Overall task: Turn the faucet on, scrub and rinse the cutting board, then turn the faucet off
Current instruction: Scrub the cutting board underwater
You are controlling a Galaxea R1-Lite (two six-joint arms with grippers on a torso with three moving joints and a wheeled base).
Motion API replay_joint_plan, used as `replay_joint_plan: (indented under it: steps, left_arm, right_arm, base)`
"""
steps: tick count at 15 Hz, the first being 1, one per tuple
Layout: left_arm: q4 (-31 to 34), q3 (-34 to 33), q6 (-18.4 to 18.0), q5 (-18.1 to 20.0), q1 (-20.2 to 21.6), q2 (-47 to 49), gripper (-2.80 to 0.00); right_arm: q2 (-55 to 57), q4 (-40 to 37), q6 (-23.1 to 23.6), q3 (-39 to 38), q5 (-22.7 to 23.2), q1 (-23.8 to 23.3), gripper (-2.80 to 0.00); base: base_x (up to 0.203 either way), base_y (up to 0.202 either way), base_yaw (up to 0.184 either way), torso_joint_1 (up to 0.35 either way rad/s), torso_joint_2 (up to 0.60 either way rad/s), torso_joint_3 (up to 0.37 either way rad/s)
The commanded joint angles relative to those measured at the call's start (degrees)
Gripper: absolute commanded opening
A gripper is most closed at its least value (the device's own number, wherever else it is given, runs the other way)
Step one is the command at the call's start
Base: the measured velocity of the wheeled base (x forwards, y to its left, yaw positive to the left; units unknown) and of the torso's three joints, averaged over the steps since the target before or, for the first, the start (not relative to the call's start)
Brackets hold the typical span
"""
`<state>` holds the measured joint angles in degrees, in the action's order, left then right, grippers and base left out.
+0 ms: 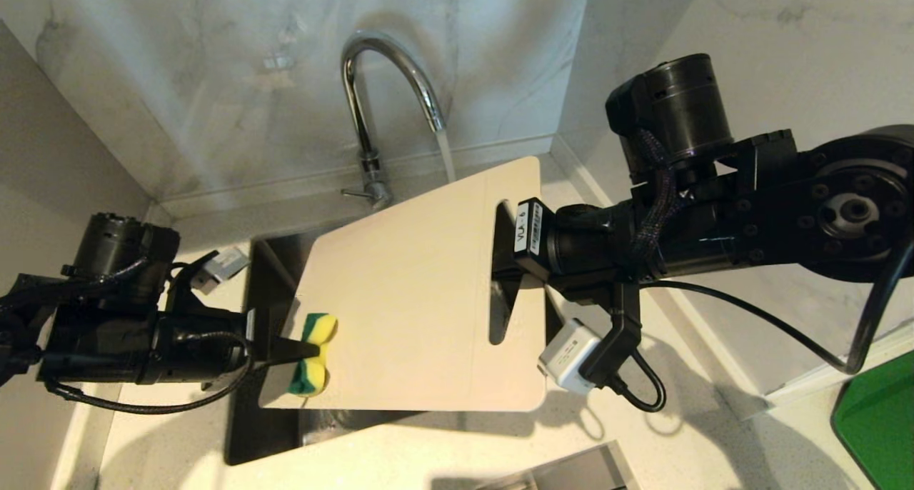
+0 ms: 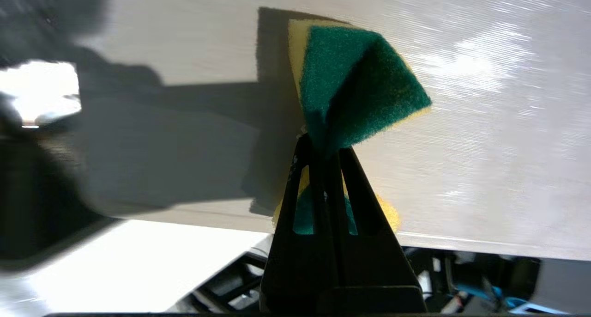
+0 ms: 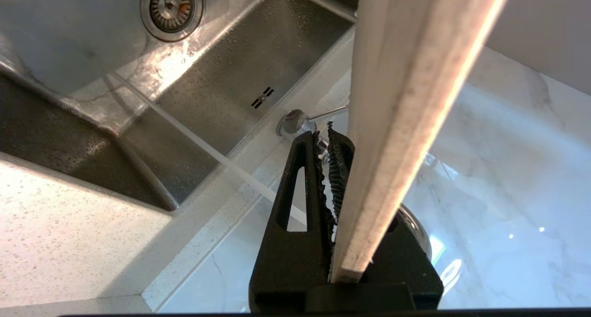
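From the head, the left end effector (image 1: 289, 351) is pinching a yellow-green sponge (image 1: 312, 355) against the near-left corner of the cream plastic cutting board (image 1: 414, 297), whose long axis is stretching rightward over the steel sink (image 1: 246, 433) beneath the running chrome gooseneck faucet (image 1: 371, 111). At the left wrist, the closed jaws are folding the sponge (image 2: 355, 90) on the board (image 2: 485, 123). At the right wrist, the right end effector (image 3: 328, 137) is clamping the board's edge (image 3: 392, 137).

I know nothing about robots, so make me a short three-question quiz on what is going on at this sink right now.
1. True or false: water is running from the faucet.
2. What does the left gripper hold? A) a brush B) a sponge C) a cloth
3. Fill in: the right gripper clamps the cutting board at the end with the ____.

Key
1. True: a stream falls from the spout behind the board.
2. B: the yellow and green sponge is pinched between its fingers, against the board's face.
3. Slot handle: the board is held tilted over the sink.
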<state>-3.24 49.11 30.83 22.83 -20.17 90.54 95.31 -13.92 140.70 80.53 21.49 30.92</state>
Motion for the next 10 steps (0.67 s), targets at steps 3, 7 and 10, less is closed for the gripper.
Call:
replay_joint_plan:
  steps: [3,7,10]
  left_arm:
    - [0.15,-2.89,-7.27,3.02,11.17,0.57,-2.80]
    - [-0.01,-3.08,-9.12,6.92,18.29,2.65,-2.80]
    - [0.04,-2.32,-10.43,9.07,20.07,2.84,-2.80]
  right_arm:
    - [-0.56,-0.14,0.71,-0.27,0.13,0.02,-2.80]
    - [-0.47,-0.14,0.63,-0.20,0.13,0.02,-2.80]
    - [-0.47,-0.14,0.71,-0.37,0.13,0.02,-2.80]
  base:
    - [0.000,0.000,0.000,0.000,0.00,0.000]
    - [0.000,0.000,0.000,0.000,0.00,0.000]
    - [0.000,0.000,0.000,0.000,0.00,0.000]
